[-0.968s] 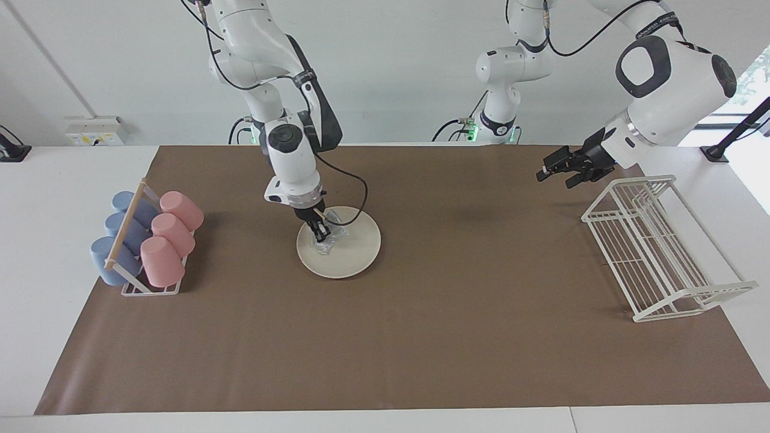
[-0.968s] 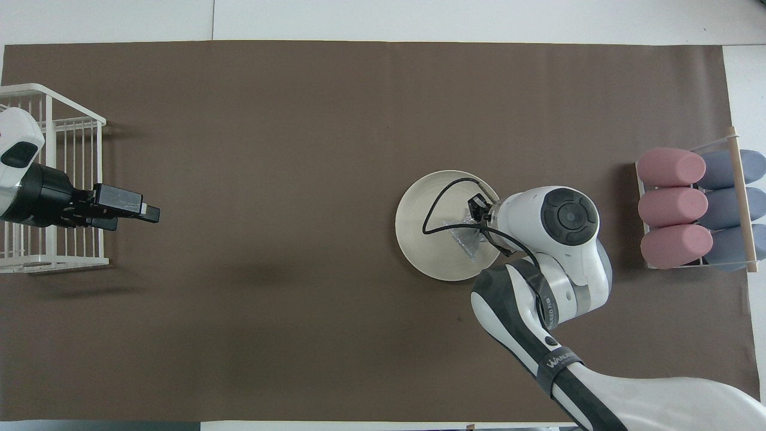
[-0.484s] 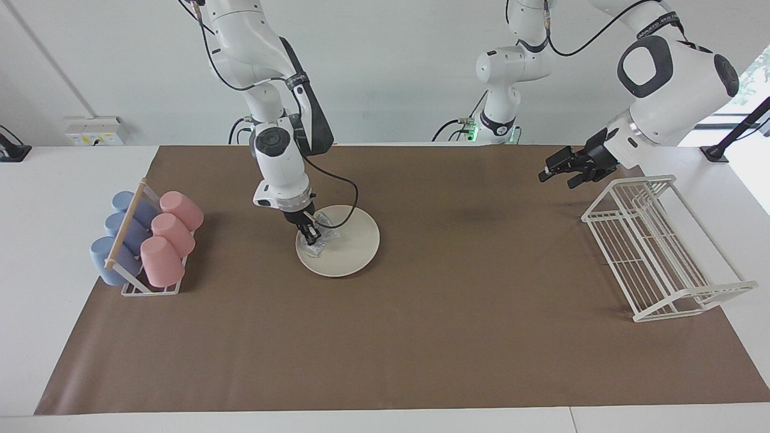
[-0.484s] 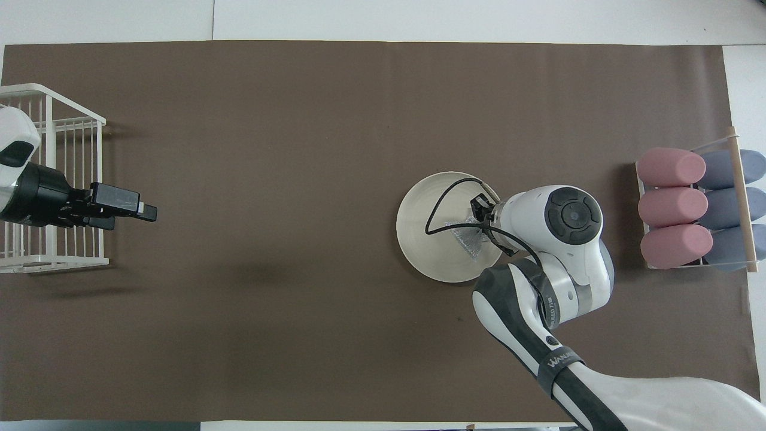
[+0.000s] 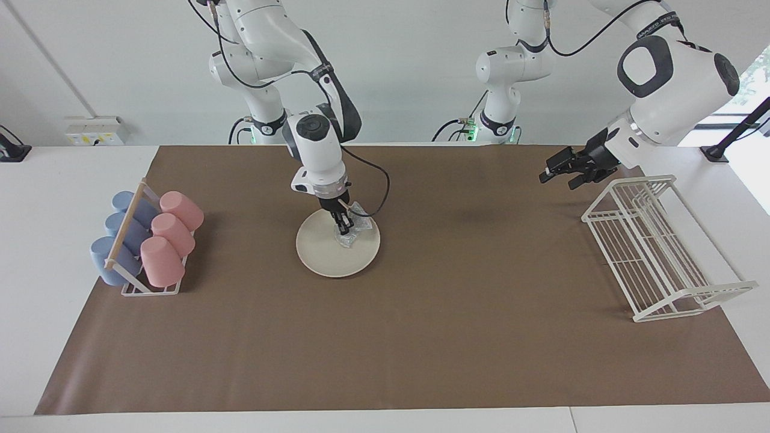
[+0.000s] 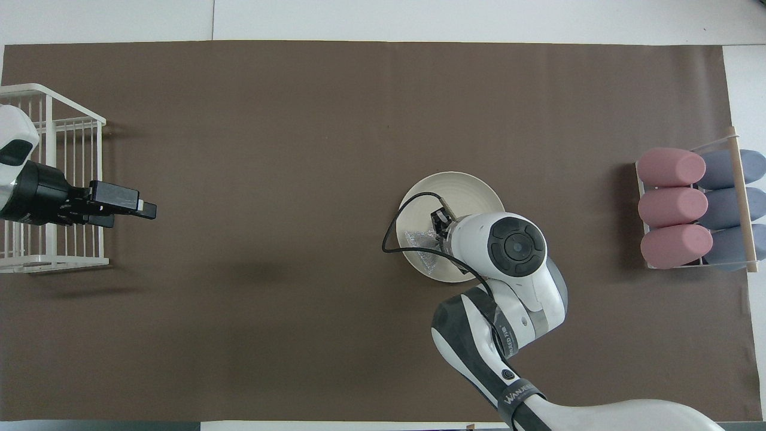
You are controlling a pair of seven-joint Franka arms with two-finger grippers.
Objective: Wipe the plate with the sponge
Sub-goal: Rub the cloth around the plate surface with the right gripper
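Two things could spoil the wipe from here. The plate (image 5: 337,251) lies loose on the brown mat (image 5: 421,337) of the worktop (image 5: 72,361), nothing pinning it, so a firm sideways push from the right claw (image 5: 343,229) could slide or spin it instead of scrubbing it. The sponge (image 5: 354,231) is a thin wrinkly mesh pinched at one spot; if it drags on the plate it may tug out of the grip, or bunch up so that bare fingers scrape the plate. The black cable (image 5: 379,192) looping off the wrist hangs close over the plate's edge and could catch there.

In the facing view the plate sits a little toward the right arm's end of the worktop from the middle, with the sponge on it at about two o'clock, close to the rim. The right arm comes down steeply from its base, wrist nearly upright, claw pointing down, narrow and pinching the sponge against the plate.

The left claw (image 5: 562,168) waits in the air just beside the white wire rack (image 5: 656,252) at the left arm's end, its arm bent and the claw pointing level toward the middle; I cannot tell how wide it stands
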